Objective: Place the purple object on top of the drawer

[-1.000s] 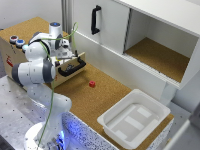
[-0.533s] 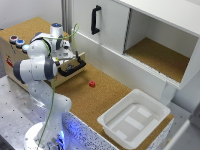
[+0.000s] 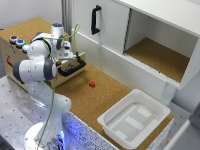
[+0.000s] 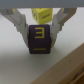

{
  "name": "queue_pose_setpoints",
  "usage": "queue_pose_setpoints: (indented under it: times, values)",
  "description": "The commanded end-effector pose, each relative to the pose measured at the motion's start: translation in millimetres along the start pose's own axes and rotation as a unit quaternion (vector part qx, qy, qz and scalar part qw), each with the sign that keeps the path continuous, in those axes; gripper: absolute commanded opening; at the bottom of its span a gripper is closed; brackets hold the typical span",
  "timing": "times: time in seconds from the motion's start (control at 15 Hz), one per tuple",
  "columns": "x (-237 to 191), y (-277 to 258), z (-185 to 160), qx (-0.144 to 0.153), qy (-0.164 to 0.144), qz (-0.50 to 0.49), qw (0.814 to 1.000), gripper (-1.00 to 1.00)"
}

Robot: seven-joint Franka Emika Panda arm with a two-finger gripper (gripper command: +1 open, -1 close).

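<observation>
Gripper (image 4: 41, 31): pinching purple cube (image 4: 41, 40), marked 3, 1 finger (image 4: 19, 25) per side | Cube location: still inside open drawer (image 3: 22, 50), near its black bar handle (image 3: 75, 67) | Judged reason: side grip leaves cube underside free for set-down on drawer's cork top (image 3: 25, 27)

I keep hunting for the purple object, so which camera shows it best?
The wrist view: the purple cube with a yellow 3 fills the frame, sitting between the gripper fingers. In the exterior view the white robot arm hides it in the light wooden drawer unit, so I cannot pick it out.
</observation>
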State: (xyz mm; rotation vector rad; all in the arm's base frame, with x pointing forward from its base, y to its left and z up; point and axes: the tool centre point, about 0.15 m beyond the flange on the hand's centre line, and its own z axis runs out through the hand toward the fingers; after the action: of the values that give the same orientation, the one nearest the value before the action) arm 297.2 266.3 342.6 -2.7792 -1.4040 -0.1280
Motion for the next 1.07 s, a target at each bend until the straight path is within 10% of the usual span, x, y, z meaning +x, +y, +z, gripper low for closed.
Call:
queue_pose_setpoints:
  times: [0.0,0.73,1.0]
  values:
    - [30.2,-5.1,-79.8,-0.049,0.004,-0.006,0.999,-1.0]
    - [141.5,-32.2,-129.4,-0.082,0.041,-0.096,0.991,-1.0]
    - [180.1,-51.1,-124.1,-0.047,0.043,-0.142,0.988,-1.0]
